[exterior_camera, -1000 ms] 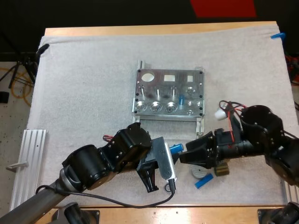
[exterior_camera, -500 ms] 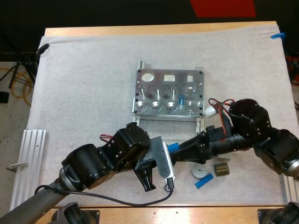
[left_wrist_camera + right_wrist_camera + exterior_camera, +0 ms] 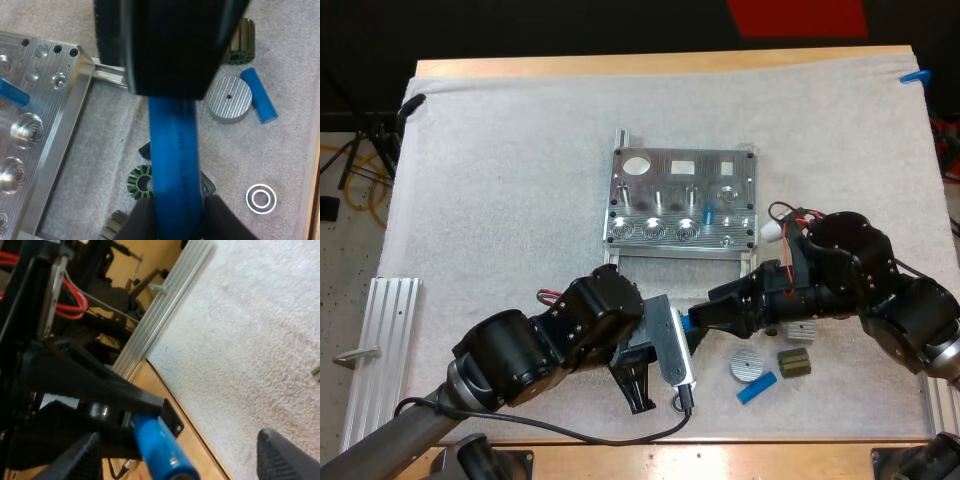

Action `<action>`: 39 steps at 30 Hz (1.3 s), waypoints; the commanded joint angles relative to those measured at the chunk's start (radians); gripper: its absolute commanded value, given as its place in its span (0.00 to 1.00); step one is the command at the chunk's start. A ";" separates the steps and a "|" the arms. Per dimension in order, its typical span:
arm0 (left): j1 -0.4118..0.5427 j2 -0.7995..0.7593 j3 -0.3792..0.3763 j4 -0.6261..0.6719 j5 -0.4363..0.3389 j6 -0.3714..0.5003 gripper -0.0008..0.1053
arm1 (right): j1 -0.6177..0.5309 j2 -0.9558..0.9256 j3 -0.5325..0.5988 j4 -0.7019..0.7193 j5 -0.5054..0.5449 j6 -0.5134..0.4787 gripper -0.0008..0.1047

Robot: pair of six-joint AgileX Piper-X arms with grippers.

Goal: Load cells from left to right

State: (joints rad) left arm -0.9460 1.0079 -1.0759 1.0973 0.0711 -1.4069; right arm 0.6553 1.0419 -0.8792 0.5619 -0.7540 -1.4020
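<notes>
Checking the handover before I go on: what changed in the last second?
The right hand moved left to the bright blue cylinder, open. The left hand stayed shut on that cylinder; the metal fixture and round metal disc did not move.

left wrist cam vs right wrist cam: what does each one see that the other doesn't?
Left wrist: metal fixture, grooved disc, loose blue cylinder beside it, white ring. Right wrist: aluminium rail along the mat's edge, and the right hand, fingers apart. Both: the held blue cylinder, clamped in the left hand.
</notes>
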 commanded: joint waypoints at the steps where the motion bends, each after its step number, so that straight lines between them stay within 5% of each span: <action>1: -0.005 -0.005 -0.009 -0.001 -0.010 0.001 0.01 | 0.002 0.001 -0.001 -0.010 0.005 -0.015 0.60; 12: -0.005 -0.005 -0.009 -0.085 -0.007 0.001 0.01 | 0.002 0.001 -0.001 -0.010 -0.125 -0.015 0.59; 20: -0.005 -0.005 -0.009 -0.085 0.016 0.001 0.01 | 0.002 0.001 -0.001 -0.010 -0.109 -0.015 0.08; 24: -0.005 -0.005 -0.009 -0.085 0.016 0.001 0.02 | 0.002 0.001 -0.001 -0.010 -0.107 -0.015 0.01; 28: -0.005 -0.005 -0.009 -0.077 0.013 -0.003 0.15 | 0.002 0.001 -0.001 -0.010 -0.090 -0.015 0.01; 34: -0.005 -0.032 -0.009 -0.062 -0.085 -0.010 0.57 | 0.002 0.001 -0.010 -0.012 0.047 -0.015 0.01; 39: -0.005 -0.122 -0.009 -0.062 -0.181 -0.025 0.61 | 0.002 0.001 -0.054 -0.002 0.199 -0.055 0.01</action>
State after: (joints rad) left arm -0.9460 0.8921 -1.0759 1.0371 -0.0846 -1.4206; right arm 0.6572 1.0419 -0.9152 0.5642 -0.5692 -1.4416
